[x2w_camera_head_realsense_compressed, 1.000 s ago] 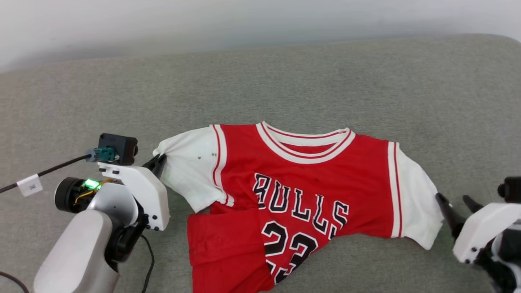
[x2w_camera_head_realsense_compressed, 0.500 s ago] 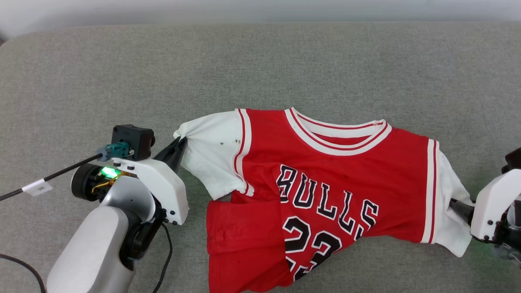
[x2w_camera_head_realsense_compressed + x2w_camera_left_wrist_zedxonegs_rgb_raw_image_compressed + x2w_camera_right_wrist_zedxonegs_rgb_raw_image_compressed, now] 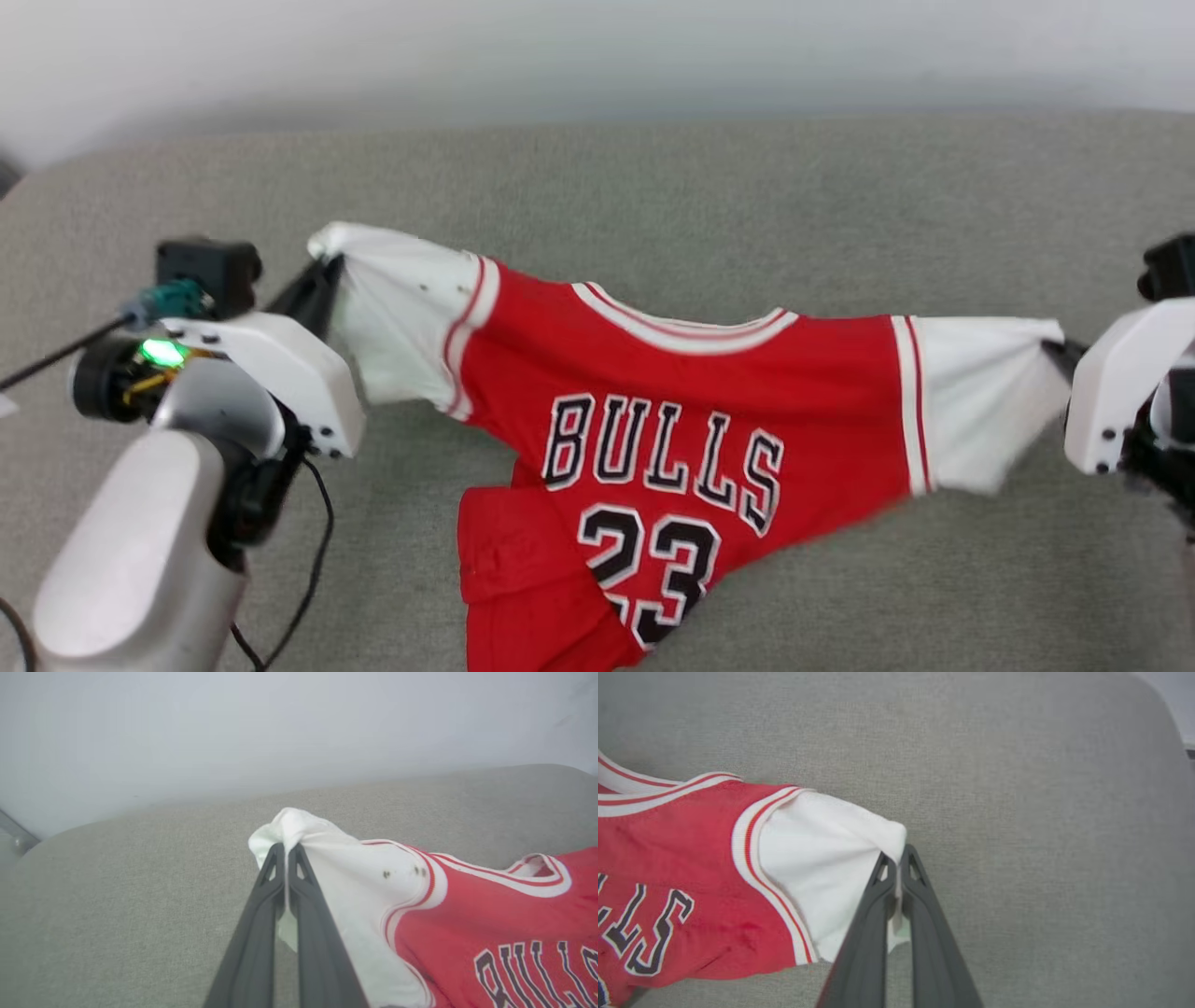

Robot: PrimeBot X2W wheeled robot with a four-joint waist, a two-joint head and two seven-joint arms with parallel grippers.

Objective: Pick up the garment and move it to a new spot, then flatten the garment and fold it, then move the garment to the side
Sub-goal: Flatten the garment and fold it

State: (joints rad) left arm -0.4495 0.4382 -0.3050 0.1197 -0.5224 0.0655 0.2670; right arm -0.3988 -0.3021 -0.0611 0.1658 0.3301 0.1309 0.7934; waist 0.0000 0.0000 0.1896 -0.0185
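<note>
Red jersey cloth with short white sleeves, the garment (image 3: 681,373) is strung out sideways between the two grippers, over a grey upholstered surface (image 3: 653,187). Its sleeve ends are raised and its chest sags between them. The striped collar (image 3: 681,331) is on the far edge, with the black "BULLS" lettering (image 3: 663,453) and the "23" (image 3: 653,560) facing up. Its lower corner on the robot's left is doubled over into a red flap (image 3: 513,579), and the hem runs off the near edge of the head view, so I cannot tell whether it touches the surface.

At the garment's right sleeve (image 3: 397,308), which carries a few small dark specks near the trim, the left gripper (image 3: 325,269) has its jaws pressed together on the bunched white cuff; in the left wrist view the cloth wraps over both fingertips. At the garment's left sleeve (image 3: 980,392) the right gripper (image 3: 1050,348) pinches the outer cuff corner in the same way, its jaws closed with a sliver of white fabric between them.

Outward from the garment's right sleeve, a green light (image 3: 161,353) glows on the left wrist and a dark cable (image 3: 308,569) loops beside the pale forearm. Beyond the garment's collar side, the grey surface ends at a pale wall (image 3: 597,47).
</note>
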